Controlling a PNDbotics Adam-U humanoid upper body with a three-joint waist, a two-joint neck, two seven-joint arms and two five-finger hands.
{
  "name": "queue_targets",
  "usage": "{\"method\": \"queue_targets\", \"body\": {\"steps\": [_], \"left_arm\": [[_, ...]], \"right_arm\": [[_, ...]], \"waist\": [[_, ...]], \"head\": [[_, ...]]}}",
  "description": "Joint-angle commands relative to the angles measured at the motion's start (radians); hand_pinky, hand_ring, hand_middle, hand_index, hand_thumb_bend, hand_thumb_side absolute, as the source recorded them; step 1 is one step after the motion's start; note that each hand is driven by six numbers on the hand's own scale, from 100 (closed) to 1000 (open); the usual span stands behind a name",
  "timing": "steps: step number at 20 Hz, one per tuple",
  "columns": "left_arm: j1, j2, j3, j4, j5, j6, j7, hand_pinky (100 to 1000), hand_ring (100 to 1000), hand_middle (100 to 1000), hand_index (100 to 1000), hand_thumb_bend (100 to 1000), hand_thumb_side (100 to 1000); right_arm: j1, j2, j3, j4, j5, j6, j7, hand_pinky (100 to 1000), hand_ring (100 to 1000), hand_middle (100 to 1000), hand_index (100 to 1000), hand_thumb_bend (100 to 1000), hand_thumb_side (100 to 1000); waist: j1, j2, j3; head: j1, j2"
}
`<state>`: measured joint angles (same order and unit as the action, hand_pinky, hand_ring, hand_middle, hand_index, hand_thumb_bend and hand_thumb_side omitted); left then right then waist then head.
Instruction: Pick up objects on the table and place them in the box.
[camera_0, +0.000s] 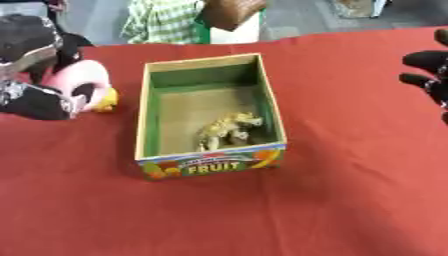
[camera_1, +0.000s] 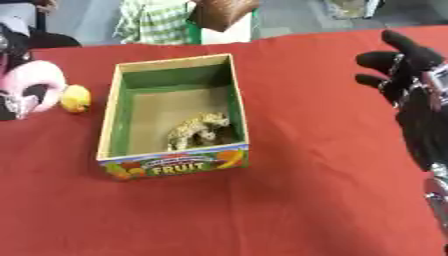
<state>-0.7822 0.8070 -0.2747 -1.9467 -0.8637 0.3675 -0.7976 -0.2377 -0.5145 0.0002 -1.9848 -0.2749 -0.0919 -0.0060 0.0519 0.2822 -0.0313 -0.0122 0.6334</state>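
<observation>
A cardboard box (camera_0: 146, 118) with green inner walls and a "FRUIT" label stands open in the middle of the red table. Inside it, near the front wall, lies a spotted toy animal (camera_0: 229, 128). At the left edge my left hand (camera_0: 31, 100) is curled round a pink and white soft toy (camera_0: 77, 75), which it holds above the table left of the box. A small yellow ball lies on the table beside the pink toy, towards the box. Over the table at the right, my right hand (camera_1: 409, 70) hangs open with its fingers spread, well clear of the box.
The red cloth (camera_0: 262, 215) covers the whole table. Past its far edge are a plaid fabric (camera_0: 162, 20), a brown basket-like thing (camera_0: 232, 12) and a green and white object (camera_0: 223, 34).
</observation>
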Motion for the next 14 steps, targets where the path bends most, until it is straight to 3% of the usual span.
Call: {"method": "queue_targets", "body": {"steps": [1,14], "left_arm": [[-0.063,-0.038,0.006,0.03,-0.019,-0.003,-0.002,135,348,390,494,100,308],[-0.267,-0.284,-0.042,0.272,-0.096,-0.052,0.096,123,332,373,472,100,348]], "right_arm": [[-0.01,-0.027,-0.005,-0.015,0.001,0.0,0.002,840,880,735,962,100,1000],[-0.017,-0.022,0.002,-0.015,-0.005,0.007,0.01,840,880,735,963,100,1000]], "waist": [[0.001,-0.022,0.0],[0.004,-0.021,-0.004]], "head": [[0.009,0.007],[0.07,0.02]]}}
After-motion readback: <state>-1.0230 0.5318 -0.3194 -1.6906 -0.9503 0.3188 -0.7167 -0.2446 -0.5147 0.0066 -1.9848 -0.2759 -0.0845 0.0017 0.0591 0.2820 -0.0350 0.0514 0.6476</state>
